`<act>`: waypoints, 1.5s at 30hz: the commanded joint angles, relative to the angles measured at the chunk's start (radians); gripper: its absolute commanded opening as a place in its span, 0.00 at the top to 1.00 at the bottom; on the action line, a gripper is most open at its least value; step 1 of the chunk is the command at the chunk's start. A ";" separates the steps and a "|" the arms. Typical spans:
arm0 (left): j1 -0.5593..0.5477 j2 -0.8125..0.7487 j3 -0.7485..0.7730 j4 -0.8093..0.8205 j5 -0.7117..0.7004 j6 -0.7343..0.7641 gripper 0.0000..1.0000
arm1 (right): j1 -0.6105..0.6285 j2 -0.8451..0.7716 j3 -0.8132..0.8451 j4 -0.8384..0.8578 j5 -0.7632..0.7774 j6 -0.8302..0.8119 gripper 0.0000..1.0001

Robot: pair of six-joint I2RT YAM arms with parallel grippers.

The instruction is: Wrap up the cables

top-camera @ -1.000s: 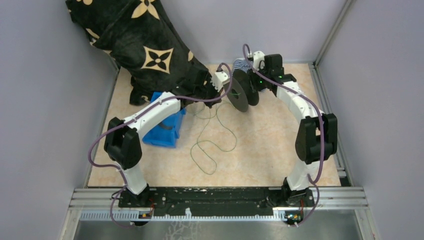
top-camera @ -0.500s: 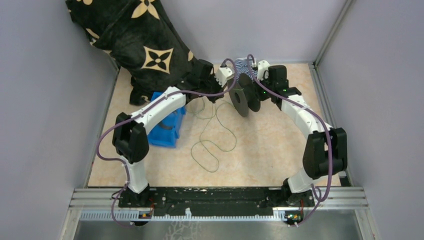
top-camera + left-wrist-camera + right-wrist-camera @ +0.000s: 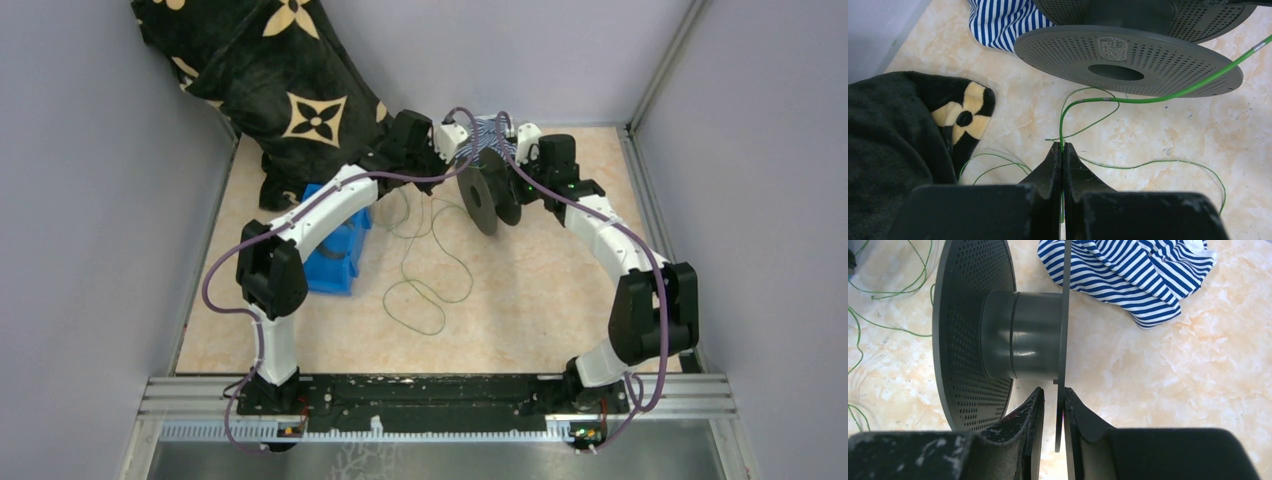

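Left hand [image 3: 1062, 152] pinches cables [image 3: 1128, 99]; right hand [image 3: 1054, 405] straddles spool [image 3: 998, 335] flange; striped cloth [image 3: 1133, 275] behind.

This place looks like a robot test cell in a lab. Plain grey walls [image 3: 90, 240] close a small table [image 3: 520, 300] on three sides, and a metal rail [image 3: 440, 392] at the near edge carries two arms. Loose cloths lie around like practice props.
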State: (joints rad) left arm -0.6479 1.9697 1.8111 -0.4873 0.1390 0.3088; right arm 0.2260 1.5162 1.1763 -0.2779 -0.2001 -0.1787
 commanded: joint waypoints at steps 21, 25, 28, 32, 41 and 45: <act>0.002 0.036 0.078 -0.038 0.017 -0.023 0.98 | -0.001 -0.085 0.028 -0.008 0.001 0.010 0.64; 0.002 0.044 0.093 -0.045 0.025 -0.025 0.98 | -0.001 -0.087 0.026 -0.018 0.007 0.010 0.66; 0.002 0.042 0.095 -0.046 0.032 -0.027 0.98 | -0.001 -0.090 0.021 -0.030 0.013 0.010 0.71; 0.002 0.038 0.095 -0.046 0.047 -0.034 0.97 | -0.002 -0.109 -0.001 -0.036 0.035 0.009 0.73; 0.001 0.022 0.074 -0.048 0.081 -0.048 0.97 | -0.001 -0.165 -0.057 -0.058 0.073 0.008 0.85; 0.001 0.011 0.059 -0.048 0.085 -0.047 0.96 | 0.001 -0.195 -0.088 -0.059 0.093 0.011 0.88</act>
State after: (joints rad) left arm -0.6479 2.0010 1.8709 -0.5243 0.2001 0.2729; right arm 0.2260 1.3865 1.1057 -0.3527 -0.1398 -0.1722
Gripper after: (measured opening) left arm 0.035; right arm 0.135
